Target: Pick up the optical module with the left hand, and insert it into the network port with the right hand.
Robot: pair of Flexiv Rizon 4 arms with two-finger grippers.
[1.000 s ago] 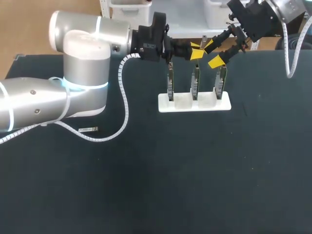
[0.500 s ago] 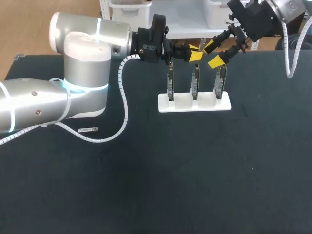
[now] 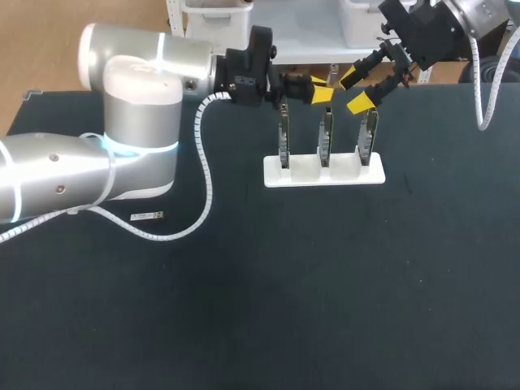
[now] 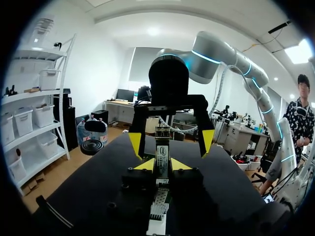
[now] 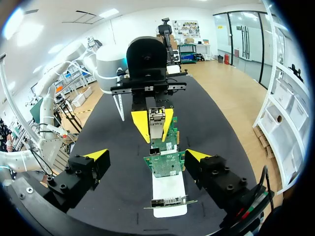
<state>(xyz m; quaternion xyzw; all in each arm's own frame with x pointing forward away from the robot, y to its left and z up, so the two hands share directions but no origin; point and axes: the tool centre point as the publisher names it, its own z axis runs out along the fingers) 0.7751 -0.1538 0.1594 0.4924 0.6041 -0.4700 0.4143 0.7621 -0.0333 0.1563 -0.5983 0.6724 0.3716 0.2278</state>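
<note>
**Left gripper** [image 4: 163, 165]: our yellow tips are pressed in on the module [image 4: 162, 153] from both sides. The module sticks out ahead of the tips toward our other arm. It is held in the air over the far part of the counter [image 3: 325, 284] and touches nothing else.

**Change, left gripper:** over the last second it has drawn back a little toward its own arm's side. A second ago its tips lay just beside the upper tip of the right gripper [image 3: 355, 89]; now a plain gap shows between them. The elbow of our left arm has shifted the same way.

**Right gripper:** the fingers are spread wide with nothing between them, and they face the module. We see no change in its place or spread.

**Circuit boards** [image 3: 326, 136]: three of them stand upright in a white stand [image 3: 305, 171], below both grippers. Our right gripper hangs above the board at that arm's end of the row. The boards have not moved. We cannot tell which board carries the port.

**Small metal piece** [image 3: 147, 215]: it lies flat on the counter near our left arm, well apart from the stand, and has not moved.

**Meaning for the task:**
- The pick-up is done, but the hand-over is not; the module is held by the left gripper alone.
- The retreat takes the module away from the waiting fingers, so we judge it a re-lining and not progress.
- The gap must be closed again, with the module brought between the right gripper's fingers, before any insertion can begin.
</note>
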